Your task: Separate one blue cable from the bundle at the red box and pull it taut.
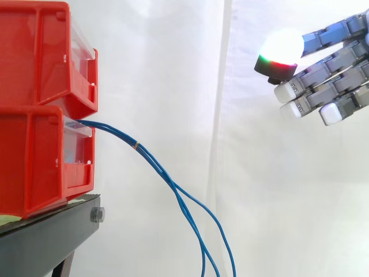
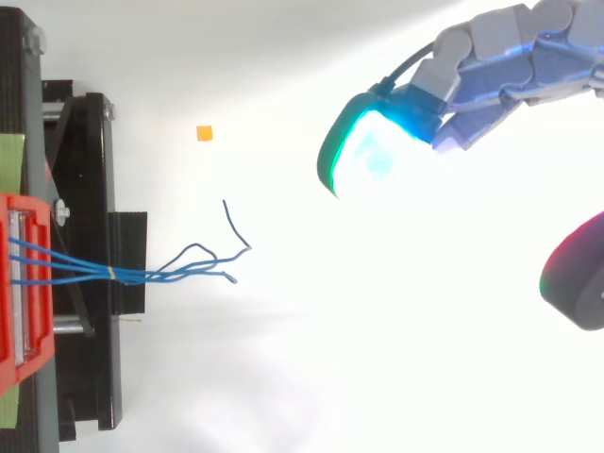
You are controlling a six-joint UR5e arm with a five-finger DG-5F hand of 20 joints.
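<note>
White cloth curtain (image 1: 173, 57): plain backdrop beyond the robot hand, which makes the thin strands easy to see.

Black metal stand (image 1: 46, 236): far across from the robot hand, low, on the side its fingertips point toward. It carries the bins.

Two stacked red plastic bins (image 1: 34, 104): on the stand, well apart from the robot hand. The upper sits about level with the fingertips, the lower beneath it.

Grey jointed robot hand (image 1: 334, 75): fingers extended and loosely spread, nothing between them. Glowing fingertips (image 1: 281, 49) aim toward the bins. Likely posed this way for an open approach.

Bundle of thin blue cables (image 1: 167, 176): leaves the lower bin's front, sags away below and ahead of the fingertips, untouched. From above, the free ends (image 2: 222, 264) fan apart. That is probably the easiest place to single one out.

Small pale tie (image 1: 136, 145): binds the strands near the bin, so they part only beyond it.

Tiny orange square (image 2: 204, 133): lies apart from the cables, between bins and robot hand. Purpose unclear.

Judgement: separation not yet begun.
</note>
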